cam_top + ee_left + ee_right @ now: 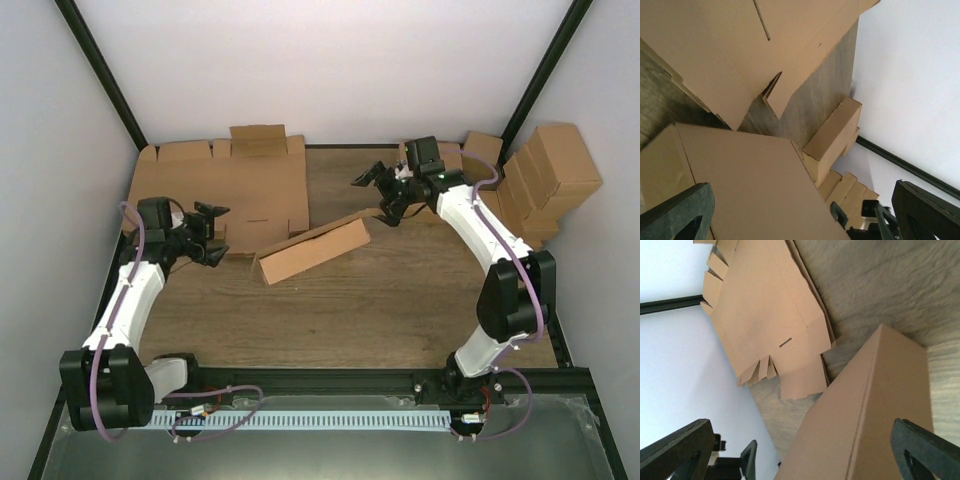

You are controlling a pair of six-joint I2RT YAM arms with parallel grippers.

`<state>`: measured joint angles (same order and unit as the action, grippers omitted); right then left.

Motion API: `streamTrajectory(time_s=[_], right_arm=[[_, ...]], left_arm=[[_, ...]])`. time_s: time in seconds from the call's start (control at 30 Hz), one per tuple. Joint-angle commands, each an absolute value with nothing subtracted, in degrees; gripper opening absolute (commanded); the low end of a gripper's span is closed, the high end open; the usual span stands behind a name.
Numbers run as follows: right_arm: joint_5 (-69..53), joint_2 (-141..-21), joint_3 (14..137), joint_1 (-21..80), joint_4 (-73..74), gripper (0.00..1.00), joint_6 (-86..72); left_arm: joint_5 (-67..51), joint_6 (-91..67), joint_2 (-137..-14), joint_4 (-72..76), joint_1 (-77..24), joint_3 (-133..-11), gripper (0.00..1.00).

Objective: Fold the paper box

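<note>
The paper box (315, 250) is seen folded on the tabletop (400, 300), flanked by the left tool (214, 235) and the right tool (380, 196), each spread wide apart.

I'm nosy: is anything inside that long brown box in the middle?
Only outer brown faces of the paper box show; its inside is covered in every view, so I cannot tell.

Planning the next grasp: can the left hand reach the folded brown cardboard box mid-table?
Probably yes: the open left hand faces the nearest end of the folded brown cardboard box, nothing standing between.
</note>
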<state>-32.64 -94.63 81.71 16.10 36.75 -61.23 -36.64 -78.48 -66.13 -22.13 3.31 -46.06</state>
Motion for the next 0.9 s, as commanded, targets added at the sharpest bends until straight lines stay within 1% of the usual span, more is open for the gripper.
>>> streamTrajectory(time_s=[0.0, 0.1, 0.33, 0.6, 0.7, 0.77, 0.87], right_arm=[[-29.4, -92.1, 82.0, 14.2, 36.8, 1.0, -53.1], [-28.5, -91.6, 81.3, 13.8, 36.5, 1.0, -51.0], [-33.9, -90.8, 78.8, 13.9, 32.8, 1.0, -53.8], [-36.1, -90.3, 78.5, 14.6, 31.6, 1.0, -56.2], [-35.4, -90.4, 78.8, 15.3, 31.0, 1.0, -56.1], [-33.6, -90.3, 78.7, 15.4, 31.4, 1.0, -54.7], [-32.3, -89.9, 77.3, 15.4, 31.6, 1.0, -51.7]], left_arm=[[-32.9, -69.3, -64.4, -27.3, 4.1, -48.6, 1.0], [-32.5, -67.8, -64.2, -27.9, 4.2, -48.6, 1.0], [-32.7, -65.6, -63.5, -28.1, 4.2, -49.5, 1.0], [-33.3, -43.2, -64.1, -36.2, 3.5, -60.0, 1.0], [-30.8, -34.4, -65.8, -41.7, 0.1, -65.1, 1.0], [-25.6, -30.7, -66.4, -44.3, -4.5, -67.3, 1.0], [-17.2, -28.2, -65.5, -45.0, -13.2, -67.1, 1.0]])
